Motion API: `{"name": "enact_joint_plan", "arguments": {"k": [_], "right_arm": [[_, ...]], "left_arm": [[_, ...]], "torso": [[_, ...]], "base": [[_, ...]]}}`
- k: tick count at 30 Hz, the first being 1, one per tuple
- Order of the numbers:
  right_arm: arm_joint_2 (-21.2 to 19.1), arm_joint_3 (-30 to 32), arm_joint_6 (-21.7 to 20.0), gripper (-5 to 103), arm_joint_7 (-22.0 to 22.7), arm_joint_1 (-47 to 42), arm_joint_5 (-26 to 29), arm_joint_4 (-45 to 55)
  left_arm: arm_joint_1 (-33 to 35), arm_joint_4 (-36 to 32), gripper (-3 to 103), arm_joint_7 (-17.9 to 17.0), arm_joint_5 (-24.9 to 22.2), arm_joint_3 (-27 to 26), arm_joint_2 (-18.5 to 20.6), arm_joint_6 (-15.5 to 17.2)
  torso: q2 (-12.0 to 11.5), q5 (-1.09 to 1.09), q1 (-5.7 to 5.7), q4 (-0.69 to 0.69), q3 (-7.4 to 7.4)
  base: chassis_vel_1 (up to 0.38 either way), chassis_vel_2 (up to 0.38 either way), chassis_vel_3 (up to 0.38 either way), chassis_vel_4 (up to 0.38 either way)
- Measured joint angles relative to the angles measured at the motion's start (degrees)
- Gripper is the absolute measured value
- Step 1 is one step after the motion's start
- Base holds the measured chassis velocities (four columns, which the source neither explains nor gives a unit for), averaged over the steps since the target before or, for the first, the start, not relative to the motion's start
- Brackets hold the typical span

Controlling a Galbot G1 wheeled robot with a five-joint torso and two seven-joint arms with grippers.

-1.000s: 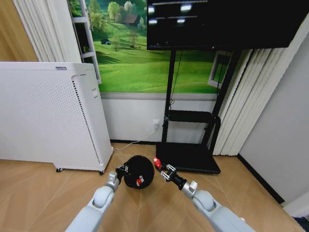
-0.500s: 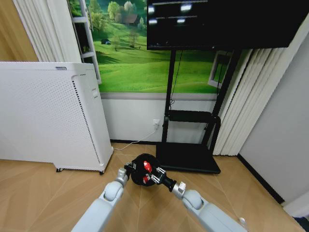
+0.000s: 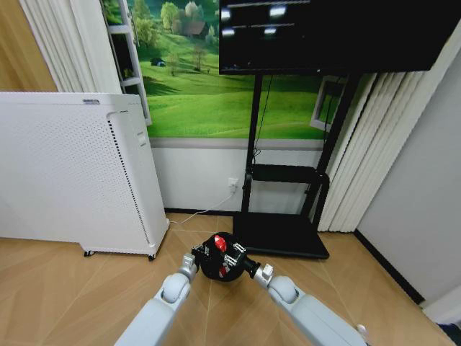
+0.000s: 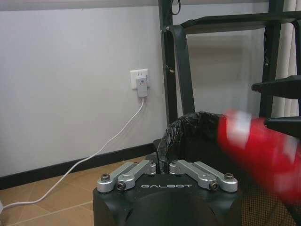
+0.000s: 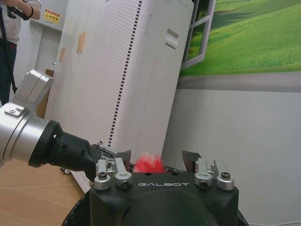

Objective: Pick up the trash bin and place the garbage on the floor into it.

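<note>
The trash bin (image 3: 213, 267), black and round with a dark liner, stands on the wood floor. My left gripper (image 3: 199, 254) is shut on its near rim, and the left wrist view shows the left gripper (image 4: 161, 165) clamped on the liner edge of the trash bin (image 4: 188, 136). My right gripper (image 3: 232, 253) is over the bin's mouth. Its fingers (image 5: 123, 161) stand apart around the red-and-white wrapper (image 5: 149, 163), which is blurred and loose. The wrapper (image 4: 256, 150) is below the right fingers, over the bin. Another red piece of garbage (image 3: 223, 271) lies inside the bin.
The tall white perforated appliance (image 3: 72, 173) stands at the left. A black TV stand (image 3: 281, 238) with a flat base sits right behind the bin. A white cable runs from a wall socket (image 4: 140, 82) down to the floor. Curtains hang at the right.
My left gripper moved the bin forward and right. My right gripper swung left from beside the bin to over its mouth. The red wrapper has come out of its fingers.
</note>
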Motion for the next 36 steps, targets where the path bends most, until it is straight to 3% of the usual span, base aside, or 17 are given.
{"name": "enact_joint_plan", "arguments": {"k": [1, 2, 3, 5, 11, 20, 23, 29, 36], "right_arm": [[0.0, 0.0, 0.0, 60, 0.0, 0.0, 0.0, 0.0], [-0.26, 0.12, -0.17, 71, -0.08, -0.01, 0.08, 0.21], [-0.26, 0.12, -0.17, 71, -0.08, -0.01, 0.08, 0.21], [-0.55, 0.27, -0.3, 82, -0.15, -0.02, 0.17, 0.49], [-0.85, 1.4, -0.39, 99, 0.37, -0.59, 0.18, 0.77], [-0.25, 7.84, -3.39, 100, 3.24, -2.63, 0.39, 0.94], [0.45, 14.06, -5.66, 100, 5.51, -4.58, 0.41, -0.22], [-0.07, 17.9, -7.36, 100, 7.72, -6.5, 0.02, -1.96], [-0.83, 24.62, -13.38, 100, 17.8, -10.08, -1.03, -6.08]], "left_arm": [[0.0, 0.0, 7, 0.0, 0.0, 0.0, 0.0, 0.0], [0.03, -0.06, 7, 0.0, 0.03, -0.05, 0.01, 0.0], [0.03, -0.06, 7, 0.0, 0.03, -0.05, 0.01, 0.0], [0.05, -0.18, 7, 0.02, 0.05, -0.14, 0.05, 0.0], [0.28, -0.76, 7, 0.03, 0.05, -0.52, 0.19, 0.05], [2.83, -3.33, 7, -0.02, -0.41, -3.95, 2.17, 0.26], [6.92, -6.81, 7, -0.01, -1.04, -9.01, 3.94, 0.42], [10.26, -10.04, 7, 0.01, -1.29, -13.82, 5.11, 0.55], [14.76, -15.98, 7, -0.2, -2.76, -19.1, 7.2, 1.02]], "torso": [[0.0, 0.0, 0.0, 0.0, 0.0], [0.0, 0.0, 0.0, 0.0, 0.0], [0.0, 0.0, 0.0, 0.0, 0.0], [0.0, 0.0, 0.0, 0.0, 0.0], [0.0, 0.0, 0.0, 0.0, 0.0], [0.0, 0.0, 0.0, 0.0, 0.0], [0.0, 0.0, 0.0, 0.02, 0.0], [0.0, 0.0, 0.0, 0.01, 0.0], [0.0, 0.0, 0.0, -0.01, 0.0]], "base": [[0.0, 0.0, 0.0, 0.0], [0.0, 0.0, 0.0, 0.0], [0.0, 0.0, 0.0, 0.0], [0.0, 0.0, 0.0, 0.0], [0.0, 0.0, 0.0, 0.0], [0.0, 0.0, 0.0, 0.0], [0.0, 0.0, 0.0, 0.0], [0.0, 0.0, 0.0, 0.0], [0.0, 0.0, 0.0, 0.0]]}}
